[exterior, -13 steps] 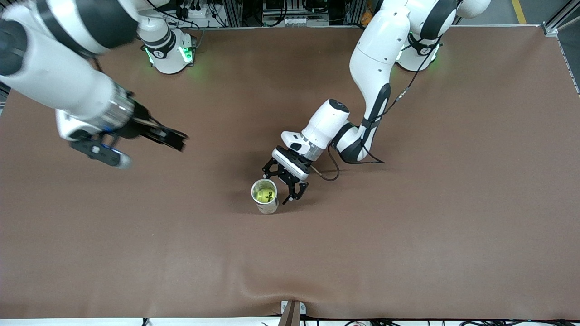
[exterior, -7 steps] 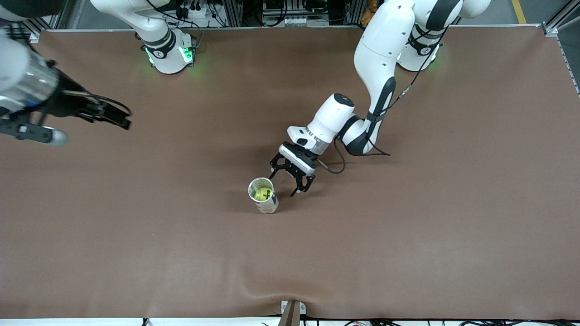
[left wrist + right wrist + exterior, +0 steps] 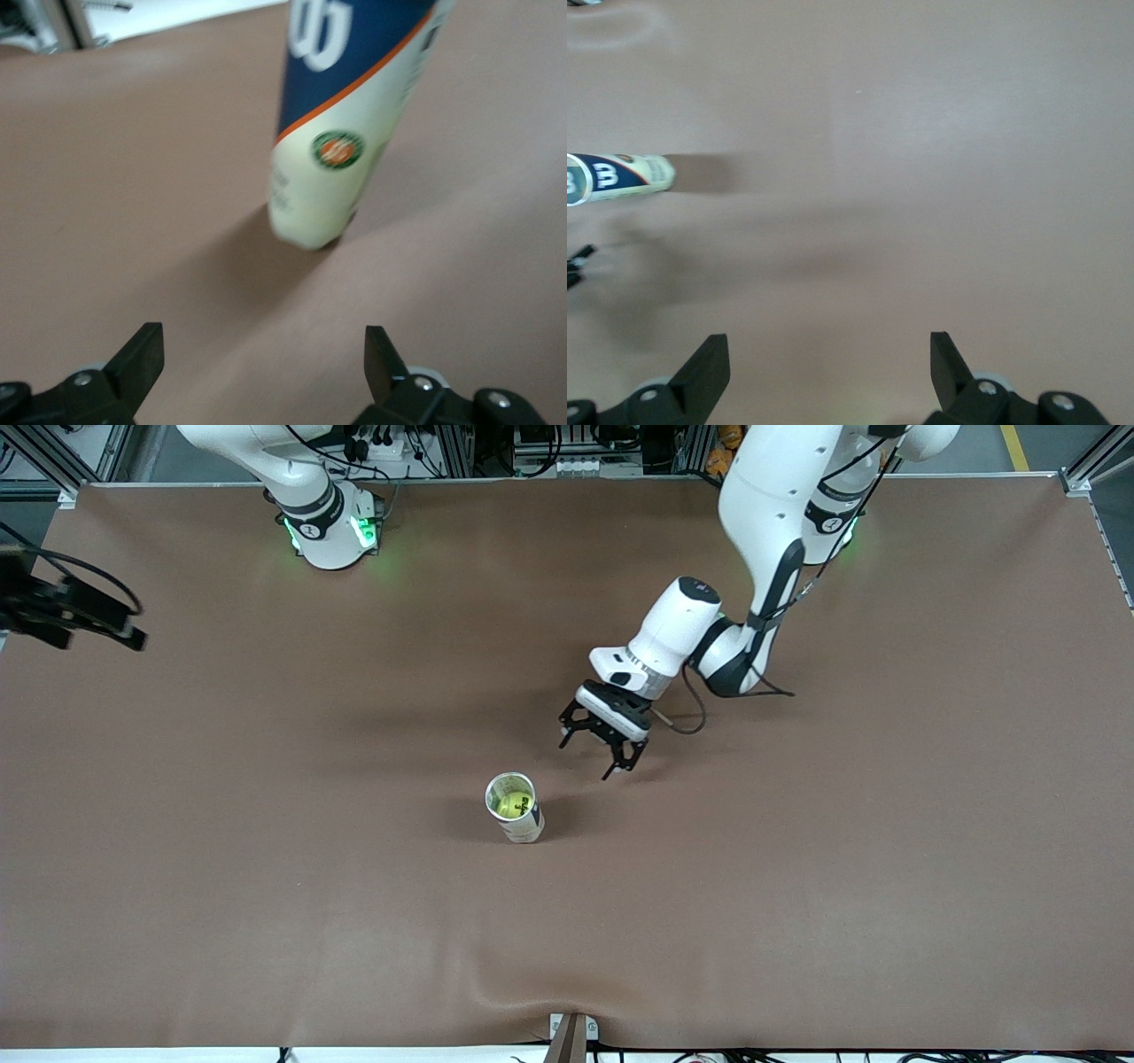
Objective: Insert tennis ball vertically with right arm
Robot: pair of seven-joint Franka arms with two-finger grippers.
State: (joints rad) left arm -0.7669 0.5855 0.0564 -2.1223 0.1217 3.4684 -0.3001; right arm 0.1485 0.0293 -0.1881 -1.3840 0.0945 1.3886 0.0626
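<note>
Brown matting covers the whole bench (image 3: 797,921), with both arm bases along its upper edge. My left arm (image 3: 762,522) reaches toward the middle, its left end effector (image 3: 599,751) spread wide and empty over bare mat, apart from the upright can (image 3: 514,807). My right end effector (image 3: 84,615) hangs at the right arm's end of the bench, fingers also wide, nothing in them. I see the tennis ball (image 3: 508,804) down inside the can, so insertion looks done. My worry: the can stands unsupported, and a careless sweep by either arm could topple it and roll the ball out
</note>
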